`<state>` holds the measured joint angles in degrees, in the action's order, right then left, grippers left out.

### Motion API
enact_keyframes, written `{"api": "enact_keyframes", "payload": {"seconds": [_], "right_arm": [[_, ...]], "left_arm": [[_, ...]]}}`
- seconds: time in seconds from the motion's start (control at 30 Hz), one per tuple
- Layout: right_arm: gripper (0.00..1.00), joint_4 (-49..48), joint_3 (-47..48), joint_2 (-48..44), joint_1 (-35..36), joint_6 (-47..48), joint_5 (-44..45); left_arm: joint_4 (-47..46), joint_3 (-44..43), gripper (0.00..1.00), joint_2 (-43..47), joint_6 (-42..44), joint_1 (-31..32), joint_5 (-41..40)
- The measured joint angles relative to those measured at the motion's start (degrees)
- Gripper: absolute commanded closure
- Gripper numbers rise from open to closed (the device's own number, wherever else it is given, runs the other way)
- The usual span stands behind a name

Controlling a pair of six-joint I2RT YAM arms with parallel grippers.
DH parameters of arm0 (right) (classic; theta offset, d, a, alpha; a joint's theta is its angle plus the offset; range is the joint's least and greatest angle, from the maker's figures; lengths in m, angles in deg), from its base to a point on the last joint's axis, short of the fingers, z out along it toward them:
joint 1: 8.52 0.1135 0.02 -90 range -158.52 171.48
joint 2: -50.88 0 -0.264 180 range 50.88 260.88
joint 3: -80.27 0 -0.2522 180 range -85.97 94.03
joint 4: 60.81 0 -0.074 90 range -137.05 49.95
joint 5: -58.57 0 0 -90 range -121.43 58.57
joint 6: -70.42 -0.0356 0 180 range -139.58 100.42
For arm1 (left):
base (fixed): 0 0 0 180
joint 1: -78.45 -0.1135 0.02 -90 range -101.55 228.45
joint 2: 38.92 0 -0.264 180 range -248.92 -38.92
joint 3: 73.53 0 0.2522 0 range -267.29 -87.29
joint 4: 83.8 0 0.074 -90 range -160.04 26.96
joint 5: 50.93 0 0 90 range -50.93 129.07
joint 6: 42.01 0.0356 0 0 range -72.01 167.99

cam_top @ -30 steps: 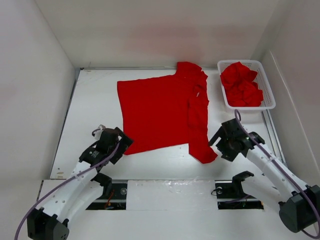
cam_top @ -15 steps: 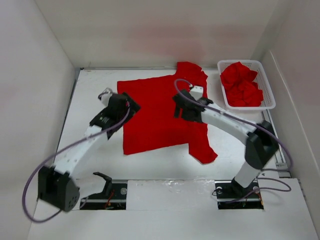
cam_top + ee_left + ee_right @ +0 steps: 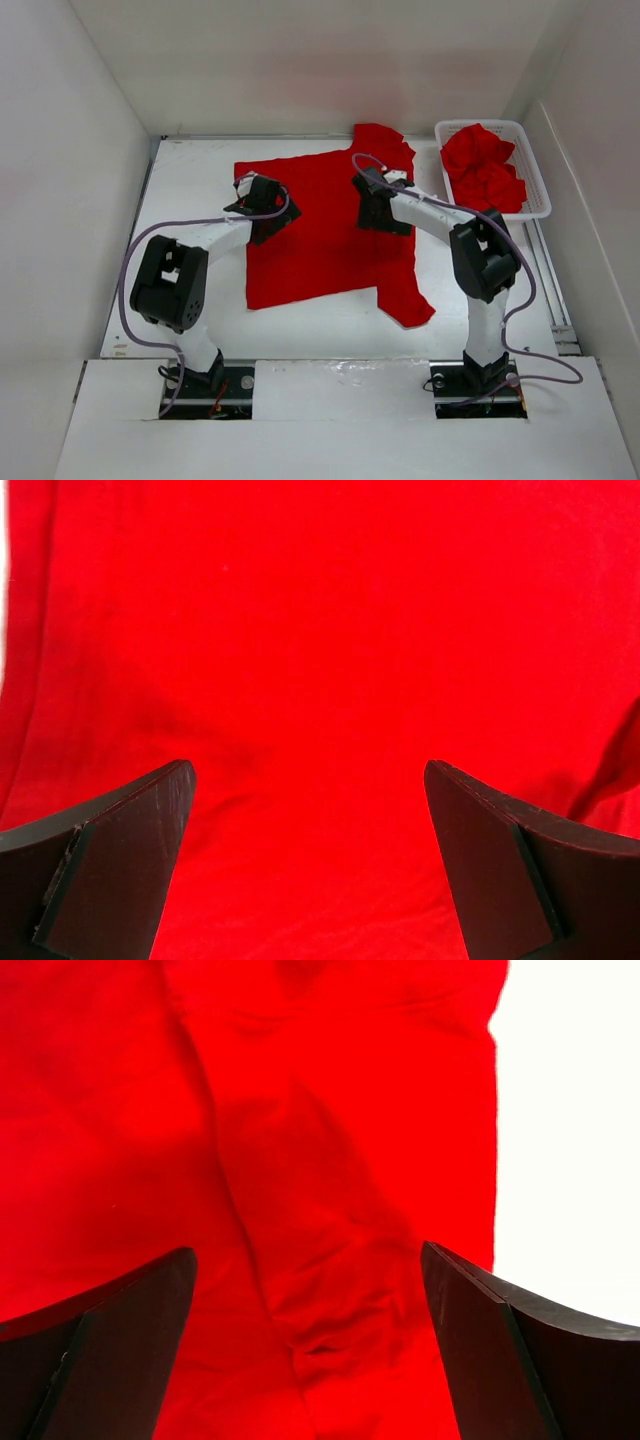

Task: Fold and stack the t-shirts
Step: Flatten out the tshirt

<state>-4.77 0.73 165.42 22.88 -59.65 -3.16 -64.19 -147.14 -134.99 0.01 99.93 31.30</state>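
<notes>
- One red t-shirt lies spread across the middle of the table. Most of it is flat in a single layer, ready for folding.
- Its right side is the collar end, rumpled but not turned in. A sleeve sticks out at the near edge, and I'd say the folding has not begun.
- The left gripper hangs over the shirt's left part with its jaws spread wide and holding nothing. The cloth beneath it is smooth, with a sliver of table just past the edge.
- The right gripper is just as wide and just as empty. It sits above the rumpled collar end, with bare table to its right.
- I take it the two are placed one to each side so they can pinch the cloth together.
- More red shirts sit crumpled in the white basket at the far right corner, well apart and not yet folded.
</notes>
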Motion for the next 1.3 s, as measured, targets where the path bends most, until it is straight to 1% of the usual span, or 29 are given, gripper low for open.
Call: {"api": "enact_keyframes", "payload": {"seconds": [0.27,0.47,0.57,0.7,0.8,0.9,0.97,1.07,1.1,1.13,1.2,1.23,1.3], "right_arm": [[0.00,-0.3,-0.1,2.1,0.0,1.2,-1.4],[0.00,-0.4,-1.0,2.3,-2.0,-1.2,-2.1],[0.00,-0.9,-3.0,0.8,-4.2,-2.7,-3.2],[0.00,-0.9,-6.9,-2.1,-7.8,-3.7,-4.2],[0.00,-0.6,-10.0,-4.8,-10.7,-3.6,-4.5],[0.00,0.4,-13.3,-7.6,-14.1,-2.9,-4.3],[0.04,0.5,-14.8,-8.8,-15.8,-2.0,-4.3],[0.19,-0.3,-15.8,-9.3,-15.9,-0.6,-5.7],[0.28,-0.7,-15.9,-9.4,-15.7,-0.2,-6.2],[0.30,-0.8,-16.0,-9.4,-15.5,-0.2,-6.6],[0.30,-0.7,-16.1,-9.4,-15.3,0.0,-6.9],[0.28,-0.7,-16.3,-9.4,-15.4,0.0,-7.1],[0.22,-1.1,-17.1,-10.0,-16.3,-0.2,-8.1]], "left_arm": [[-2.2,1.0,0.01,-3.1,0.6,-1.0,1.4],[-7.7,4.5,0.01,-2.6,-0.4,-5.6,6.4],[-9.2,5.1,0.01,-2.4,-0.8,-6.8,8.4],[-8.6,3.8,0.01,-3.4,-1.0,-6.8,10.2],[-7.9,2.8,0.01,-4.2,-1.4,-7.1,12.1],[-7.7,2.8,0.01,-4.2,-1.8,-8.8,14.0],[-7.0,2.8,0.01,-4.0,-2.3,-9.9,13.4],[-4.3,2.6,0.01,-3.4,-2.7,-10.7,10.4],[-3.3,2.3,0.01,-3.3,-2.7,-10.8,9.4],[-2.4,2.1,0.01,-3.3,-2.7,-11.0,8.5],[-1.3,2.0,0.01,-3.0,-2.7,-11.5,7.2],[-0.8,2.0,0.01,-2.8,-2.7,-11.9,6.8],[-0.1,2.4,0.01,-2.4,-2.8,-13.2,6.6]]}}
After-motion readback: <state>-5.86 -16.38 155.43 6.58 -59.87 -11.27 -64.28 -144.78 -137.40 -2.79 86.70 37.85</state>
